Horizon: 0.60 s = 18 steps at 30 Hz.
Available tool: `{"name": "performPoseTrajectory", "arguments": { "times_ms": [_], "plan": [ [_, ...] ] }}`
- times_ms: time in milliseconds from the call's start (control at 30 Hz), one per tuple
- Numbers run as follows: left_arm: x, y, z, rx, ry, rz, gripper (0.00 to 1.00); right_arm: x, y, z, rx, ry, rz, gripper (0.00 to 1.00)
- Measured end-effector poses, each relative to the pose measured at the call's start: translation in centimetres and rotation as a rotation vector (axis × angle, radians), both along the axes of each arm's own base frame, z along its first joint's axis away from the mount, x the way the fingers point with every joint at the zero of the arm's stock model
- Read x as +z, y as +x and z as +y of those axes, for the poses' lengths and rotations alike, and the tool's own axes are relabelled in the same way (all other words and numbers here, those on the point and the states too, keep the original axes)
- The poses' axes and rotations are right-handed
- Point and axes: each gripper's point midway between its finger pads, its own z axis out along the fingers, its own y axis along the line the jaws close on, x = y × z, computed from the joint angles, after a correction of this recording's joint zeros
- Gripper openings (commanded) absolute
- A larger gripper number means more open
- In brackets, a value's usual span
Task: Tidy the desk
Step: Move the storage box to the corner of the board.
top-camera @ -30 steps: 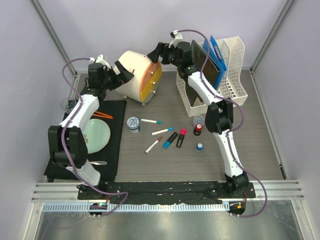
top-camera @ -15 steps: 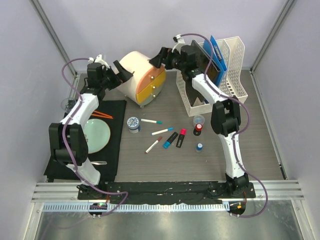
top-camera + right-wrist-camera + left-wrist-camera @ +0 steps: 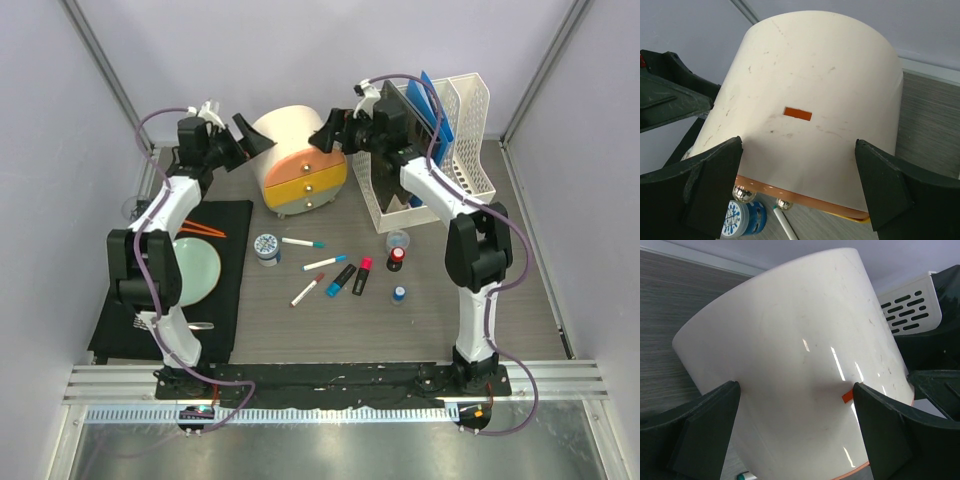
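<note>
The desk (image 3: 520, 290), a dark wood-grain top framed by metal rails, is seen from above, with both arms stretched away from its near edge. On the near left a black cloth mat (image 3: 225, 300) is laid. A pale green plate (image 3: 195, 272) is set on it, with a piece of metal cutlery (image 3: 198, 325) just in front and an orange item (image 3: 205, 230) behind.

Across the middle of the desk are scattered a red-tipped white pen (image 3: 307, 290), a blue highlighter (image 3: 339, 279), a red-capped black marker (image 3: 362, 277), a blue-tipped white pen (image 3: 324, 262) and a teal-tipped white pen (image 3: 302, 242). A small round blue-patterned tin (image 3: 267, 246) is placed just to their left. To the right, a blue-capped bottle (image 3: 399, 293), a red-and-black bottle (image 3: 398, 259) and a small clear cup (image 3: 398, 240) are grouped close together.

Farther back, a cream drum-shaped drawer unit (image 3: 298, 135) is stood, with an orange and a yellow drawer front. It is flanked by the left gripper (image 3: 250, 138) and the right gripper (image 3: 328, 132), each with fingers spread wide to either side of the cream body. Whether the body is touched cannot be told.

At the far right, white slotted file racks (image 3: 465, 150) are stood, and a blue folder (image 3: 437, 105) is held upright in them.
</note>
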Motion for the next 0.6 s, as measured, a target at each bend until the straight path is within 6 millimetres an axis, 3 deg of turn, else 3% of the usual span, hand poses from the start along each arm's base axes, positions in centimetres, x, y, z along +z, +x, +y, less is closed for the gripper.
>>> {"name": "performPoseTrajectory", "arguments": {
  "times_ms": [433, 600],
  "plan": [
    [0.0, 0.2, -0.8, -0.038, -0.034, 0.024, 1.0, 0.6, -3.1, -1.2, -0.07, -0.108, 0.007, 1.0],
    [0.9, 0.2, -0.5, -0.031, 0.004, 0.028, 1.0, 2.4, -4.4, -2.6, -0.123, -0.148, 0.003, 1.0]
  ]
}}
